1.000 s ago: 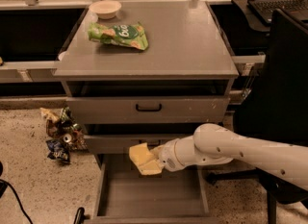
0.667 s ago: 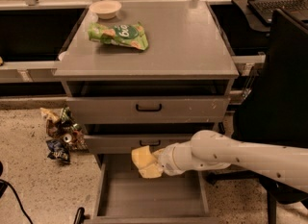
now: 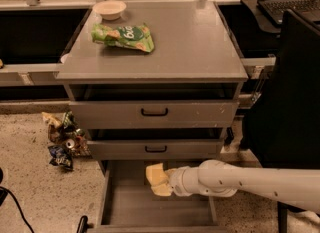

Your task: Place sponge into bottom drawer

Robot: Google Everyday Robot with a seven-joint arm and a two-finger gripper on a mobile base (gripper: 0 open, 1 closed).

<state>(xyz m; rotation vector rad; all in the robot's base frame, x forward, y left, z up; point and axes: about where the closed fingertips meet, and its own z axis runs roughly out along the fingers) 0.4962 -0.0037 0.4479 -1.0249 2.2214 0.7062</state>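
The sponge sits at the tip of my end effector, a pale yellow block held in the air over the back part of the bottom drawer. It looks clear of the drawer floor, so I read the end effector as closed on the sponge, though its yellowish tips blend with the sponge and the exact grip is hard to make out. The arm reaches in from the right, just below the front of the middle drawer.

The bottom drawer is pulled out and I see nothing lying in its grey tray. I judge the task as well along: the drawer is open and the sponge is carried over it. What is left is to lower a little, let go so the sponge drops inside the walls, and pull the arm out without catching the drawer above.

Further out, the top drawer is shut. On the cabinet's top surface lie a green snack bag and a small bowl. Some crumpled wrappers lie on the floor to the left.
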